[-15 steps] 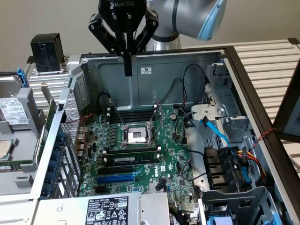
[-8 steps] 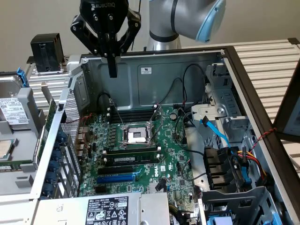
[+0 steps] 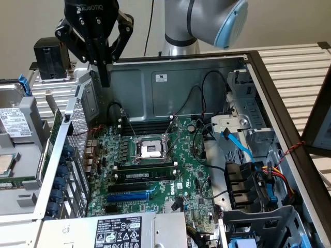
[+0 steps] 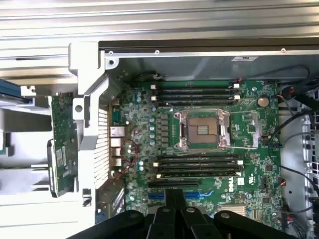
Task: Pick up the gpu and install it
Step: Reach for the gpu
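Note:
The gpu (image 4: 62, 144) stands outside the open computer case, just beyond its perforated rear wall, with its green circuit board facing the wrist camera. In the exterior view its thin green edge (image 3: 51, 138) shows at the left of the case. My gripper (image 3: 105, 72) hangs high over the case's rear left corner, above and a little to the right of the gpu. Its black fingers (image 4: 175, 201) are pressed together, shut on nothing. The large green motherboard (image 3: 155, 170) lies in the case with black and blue expansion slots (image 3: 129, 195) bare.
The perforated rear wall (image 3: 77, 134) separates the gpu from the motherboard. A bare CPU socket (image 3: 150, 150), black cables, a blue cable (image 3: 238, 144), the power supply (image 3: 114, 230) and a drive cage (image 3: 258, 222) crowd the case. A hard drive (image 3: 15, 124) lies at the far left.

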{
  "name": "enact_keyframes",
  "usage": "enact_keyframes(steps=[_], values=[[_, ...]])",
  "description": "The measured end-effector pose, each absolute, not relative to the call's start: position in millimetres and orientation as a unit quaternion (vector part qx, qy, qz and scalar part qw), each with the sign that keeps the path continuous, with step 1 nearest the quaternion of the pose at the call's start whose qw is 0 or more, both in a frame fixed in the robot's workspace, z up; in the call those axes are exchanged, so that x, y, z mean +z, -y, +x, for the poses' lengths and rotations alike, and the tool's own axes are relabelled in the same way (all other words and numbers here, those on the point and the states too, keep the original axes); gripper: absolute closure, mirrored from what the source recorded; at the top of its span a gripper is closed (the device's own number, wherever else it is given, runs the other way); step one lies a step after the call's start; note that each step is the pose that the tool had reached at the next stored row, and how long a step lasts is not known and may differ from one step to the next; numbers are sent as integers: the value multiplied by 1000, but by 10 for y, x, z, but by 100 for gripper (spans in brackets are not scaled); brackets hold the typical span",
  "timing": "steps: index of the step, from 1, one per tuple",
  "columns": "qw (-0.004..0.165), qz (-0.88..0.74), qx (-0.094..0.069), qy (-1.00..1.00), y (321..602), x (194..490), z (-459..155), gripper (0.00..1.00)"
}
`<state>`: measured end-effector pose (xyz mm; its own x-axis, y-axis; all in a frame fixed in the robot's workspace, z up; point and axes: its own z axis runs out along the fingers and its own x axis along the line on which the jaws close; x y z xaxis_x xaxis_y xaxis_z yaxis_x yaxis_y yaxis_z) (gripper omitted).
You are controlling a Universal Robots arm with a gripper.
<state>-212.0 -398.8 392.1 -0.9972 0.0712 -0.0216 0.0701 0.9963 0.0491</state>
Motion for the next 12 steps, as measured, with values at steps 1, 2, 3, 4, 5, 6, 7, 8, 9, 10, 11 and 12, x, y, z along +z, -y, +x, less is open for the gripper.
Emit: enact_keyframes(steps=[1,2,3,4,5,6,7,8,9,10,11,12], values=[[12,35,24,-999,3988,3921,-2165,89],[12,35,24,-999,3988,3921,-2211,89],[12,35,24,-999,3988,3921,-2257,89],[12,35,25,-999,3988,3921,-2304,89],[12,35,25,-999,3988,3921,-2352,89],[12,35,25,-999,3988,3921,-2394,89],[12,35,25,-999,3988,3921,-2442,89],[12,35,25,-999,3988,3920,-2485,89],[12,35,25,-999,3988,3920,-2533,89],[12,35,26,-999,3988,3920,-2576,89],[12,35,26,-999,3988,3920,-2623,89],[12,35,26,-999,3988,3920,-2669,89]])
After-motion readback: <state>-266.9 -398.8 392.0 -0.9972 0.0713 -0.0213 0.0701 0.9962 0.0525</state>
